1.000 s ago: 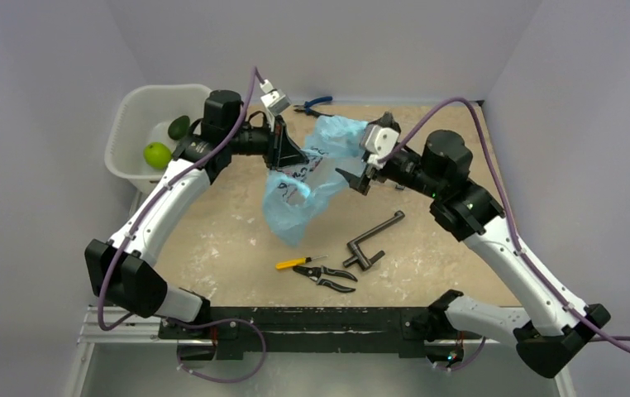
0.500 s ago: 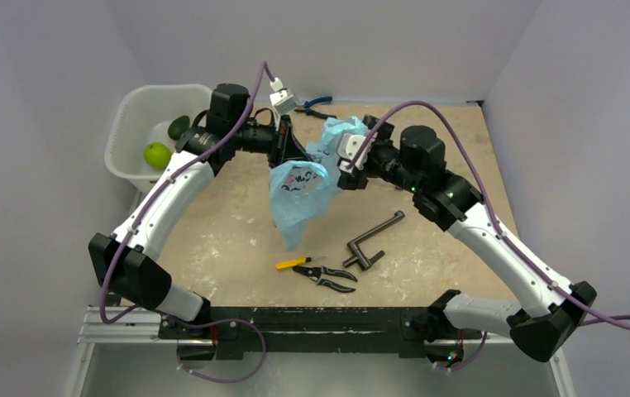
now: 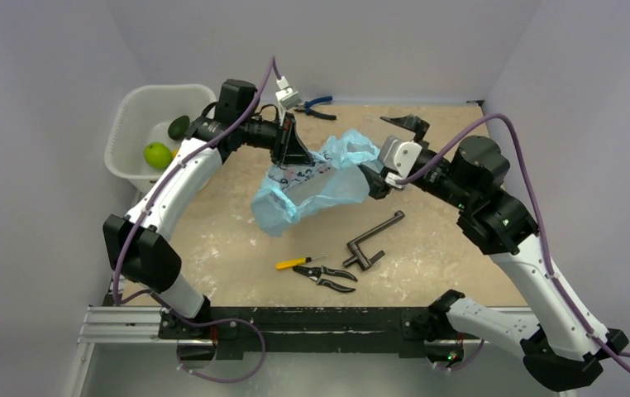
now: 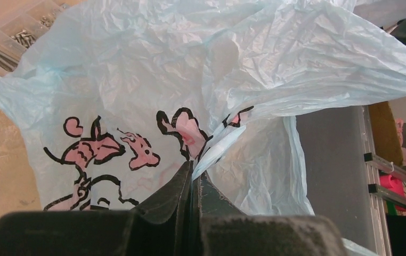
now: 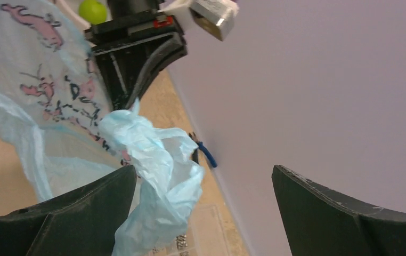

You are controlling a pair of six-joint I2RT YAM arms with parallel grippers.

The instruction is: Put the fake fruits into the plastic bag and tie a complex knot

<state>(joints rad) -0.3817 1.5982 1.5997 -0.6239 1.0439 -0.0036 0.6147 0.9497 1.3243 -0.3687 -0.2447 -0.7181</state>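
Beige and scuffed, the tabletop (image 3: 212, 240) carries only loose tools in front of us, because the plastic bag (image 3: 312, 186) is lifted clear of it and hangs slantwise between our two arms. We judge it is held up this way so its mouth can be spread before any fruit goes in. The white tub (image 3: 130, 107) sits at the far left corner, beside our left arm. Our left hand (image 4: 193, 170) is clamped tight on a fold of the printed film near the rim and carries the bag's weight. Our right hand (image 5: 203, 176) gapes wide, a bunched flap of film lying between its fingers and ungripped, probably lined up to take the opposite edge. Both the bright green fruit (image 3: 157, 155) and the dark green fruit (image 3: 178, 126) wait in the tub; we cannot see a yellow one.
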